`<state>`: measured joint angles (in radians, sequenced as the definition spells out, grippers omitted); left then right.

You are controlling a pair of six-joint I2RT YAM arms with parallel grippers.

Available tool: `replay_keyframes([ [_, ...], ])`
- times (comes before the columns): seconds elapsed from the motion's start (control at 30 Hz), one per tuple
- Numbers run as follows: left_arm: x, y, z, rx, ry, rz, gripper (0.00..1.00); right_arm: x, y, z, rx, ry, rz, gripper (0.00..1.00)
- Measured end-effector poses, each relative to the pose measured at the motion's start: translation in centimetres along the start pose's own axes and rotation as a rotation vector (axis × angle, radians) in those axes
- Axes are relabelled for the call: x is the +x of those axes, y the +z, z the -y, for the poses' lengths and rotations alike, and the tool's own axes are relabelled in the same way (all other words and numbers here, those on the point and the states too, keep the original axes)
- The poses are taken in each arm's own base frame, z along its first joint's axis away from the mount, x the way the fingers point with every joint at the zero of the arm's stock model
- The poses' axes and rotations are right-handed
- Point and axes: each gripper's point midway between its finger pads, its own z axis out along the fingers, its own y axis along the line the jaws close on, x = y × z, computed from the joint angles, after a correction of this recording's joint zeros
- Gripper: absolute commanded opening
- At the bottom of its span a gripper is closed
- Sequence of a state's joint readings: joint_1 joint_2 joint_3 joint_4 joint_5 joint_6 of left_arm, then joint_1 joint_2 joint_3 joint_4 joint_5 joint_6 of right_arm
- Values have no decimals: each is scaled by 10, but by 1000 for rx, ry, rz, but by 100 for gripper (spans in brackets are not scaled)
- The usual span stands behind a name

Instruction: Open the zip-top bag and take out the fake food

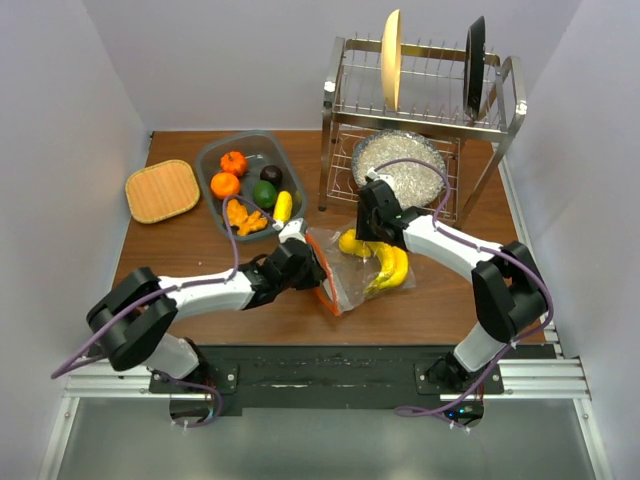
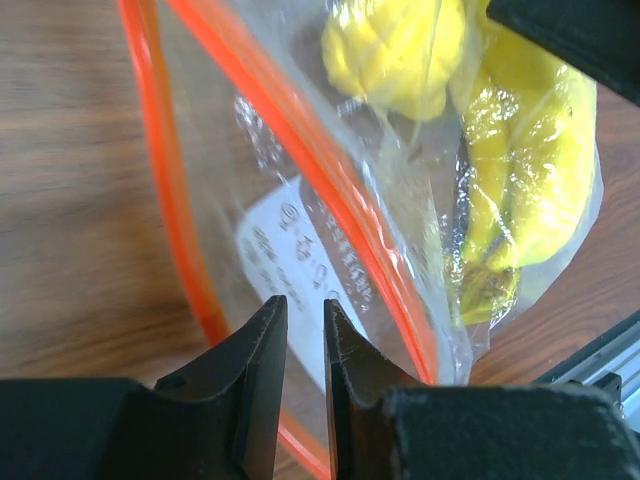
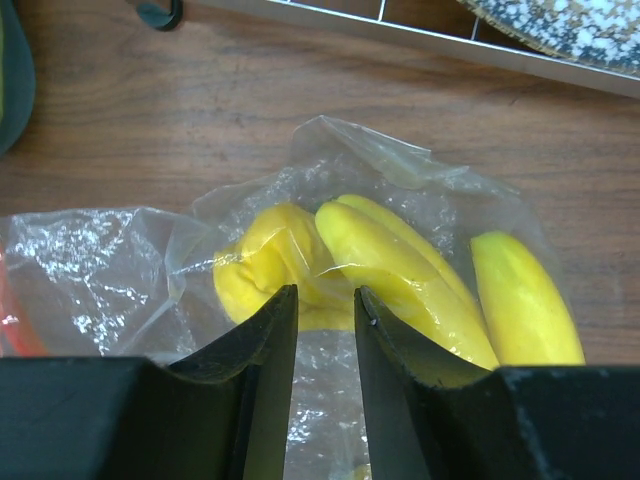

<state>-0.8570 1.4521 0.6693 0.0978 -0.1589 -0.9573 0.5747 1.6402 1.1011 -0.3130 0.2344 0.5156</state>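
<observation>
Left gripper (image 2: pixel 302 303) is a hair from shut at the bag's (image 2: pixel 280 230) orange mouth on the table (image 1: pixel 180 250), can't tell if it's got film, lemon (image 3: pixel 270 260) and bananas (image 3: pixel 400 260) inside, right gripper (image 3: pixel 325 292) part open above the bag.

Clear crinkly plastic zip-top bag (image 1: pixel 345 282), glossy yellow plastic banana bunch (image 1: pixel 390 268), matt wood-grain table (image 1: pixel 180 250).

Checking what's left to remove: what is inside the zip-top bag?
Through the zip-top bag show a yellow banana bunch and a bumpy yellow piece; anything beneath them is covered.
</observation>
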Motion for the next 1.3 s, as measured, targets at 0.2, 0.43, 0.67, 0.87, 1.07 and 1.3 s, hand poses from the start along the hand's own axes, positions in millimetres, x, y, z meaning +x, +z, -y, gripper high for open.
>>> replay_keyframes([
  [0.2, 9, 19, 2, 1, -15, -13, 25, -5, 3, 2, 17, 35, 42, 36],
  [0.43, 19, 32, -3, -12, -13, -29, 25, 0, 19, 1, 27, 53, 36, 39],
  [0.67, 24, 39, -5, -14, -8, -31, 45, 18, 33, 4, 35, 44, -12, 38],
  [0.87, 15, 43, 3, 3, -4, 2, 59, 39, 33, 1, -10, 18, -65, 44],
  [1.07, 5, 44, 3, -13, 23, 43, 70, 57, 28, -13, -85, -52, -124, 48],
  [1.3, -12, 46, 10, -35, 65, 88, 75, 66, 16, -17, -129, -90, -159, 52],
])
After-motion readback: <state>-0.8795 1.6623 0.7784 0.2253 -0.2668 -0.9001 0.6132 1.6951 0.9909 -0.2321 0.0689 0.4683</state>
